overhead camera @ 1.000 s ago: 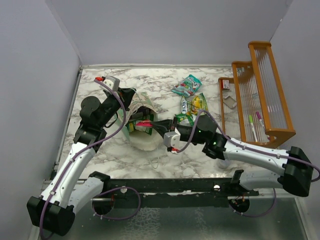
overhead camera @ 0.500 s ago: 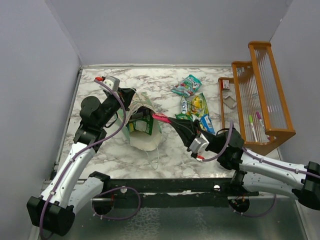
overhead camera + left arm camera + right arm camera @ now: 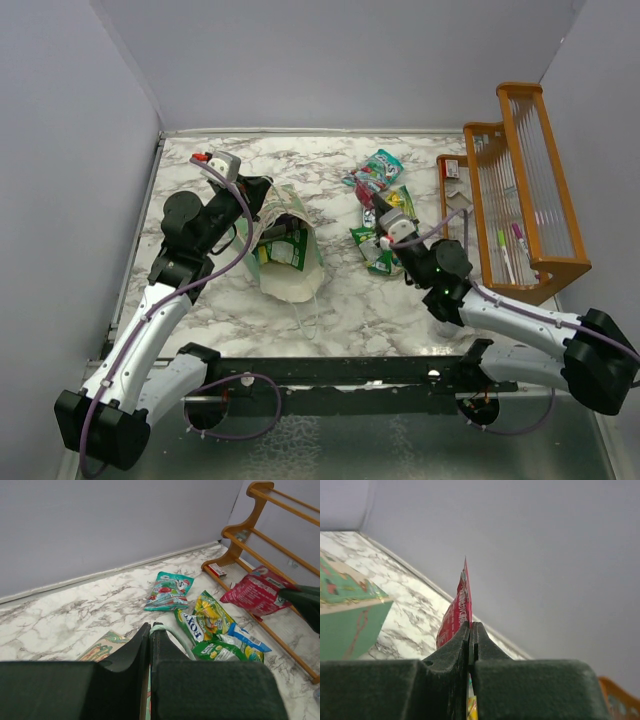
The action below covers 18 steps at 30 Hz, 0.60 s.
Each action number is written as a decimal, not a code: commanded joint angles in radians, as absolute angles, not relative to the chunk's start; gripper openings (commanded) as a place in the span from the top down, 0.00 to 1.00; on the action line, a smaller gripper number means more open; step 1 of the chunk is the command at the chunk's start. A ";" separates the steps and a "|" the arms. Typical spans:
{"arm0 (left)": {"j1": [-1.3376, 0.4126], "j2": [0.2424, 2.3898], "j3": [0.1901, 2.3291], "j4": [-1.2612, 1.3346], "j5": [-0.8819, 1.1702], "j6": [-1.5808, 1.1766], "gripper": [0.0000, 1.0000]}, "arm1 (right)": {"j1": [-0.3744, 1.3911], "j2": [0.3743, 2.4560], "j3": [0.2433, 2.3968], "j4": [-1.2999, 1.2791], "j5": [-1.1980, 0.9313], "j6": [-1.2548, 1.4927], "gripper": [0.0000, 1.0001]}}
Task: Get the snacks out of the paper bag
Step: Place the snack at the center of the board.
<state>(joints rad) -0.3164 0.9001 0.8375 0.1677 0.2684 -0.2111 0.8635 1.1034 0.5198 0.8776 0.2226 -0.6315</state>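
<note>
R pincer [image 3: 470, 630] clenched on red packet [image 3: 255, 591] above loose packets [image 3: 382, 258] on tabletop [image 3: 330, 310] by rack [image 3: 540, 272] — L pincer [image 3: 150, 630] grips paper bag [image 3: 295, 285] rim, green packets [image 3: 285, 252] visible inside — approx. half done.

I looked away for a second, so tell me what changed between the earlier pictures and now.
The right gripper, jaws shut on the red packet, drew it out of the paper bag and carried it rightward, over to the loose packets near the rack. The left gripper stayed clamped on the bag's rim; the bag and loose packets stayed put.
</note>
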 commanded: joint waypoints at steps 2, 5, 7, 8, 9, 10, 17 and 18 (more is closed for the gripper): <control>-0.318 0.898 0.854 0.194 0.258 -0.212 1.00 | 0.750 1.153 0.534 0.842 0.181 -0.337 0.98; -0.318 0.897 0.853 0.192 0.260 -0.213 1.00 | 0.716 1.193 0.531 0.844 0.172 -0.286 0.98; -0.318 0.897 0.853 0.193 0.261 -0.213 1.00 | 0.683 1.225 0.535 0.835 0.138 -0.215 0.98; -0.318 0.897 0.853 0.193 0.261 -0.214 1.00 | 0.669 1.242 0.537 0.830 0.117 -0.188 0.98; -0.318 0.898 0.853 0.193 0.262 -0.214 1.00 | 0.658 1.257 0.537 0.829 0.102 -0.165 0.98; -0.319 0.898 0.853 0.193 0.262 -0.212 1.00 | 0.651 1.274 0.537 0.832 0.094 -0.149 0.98; -0.319 0.897 0.853 0.192 0.260 -0.212 1.00 | 0.611 1.373 0.552 0.837 0.070 -0.053 0.98; -0.320 0.898 0.853 0.193 0.260 -0.213 1.00 | 0.605 1.386 0.553 0.834 0.070 -0.048 0.98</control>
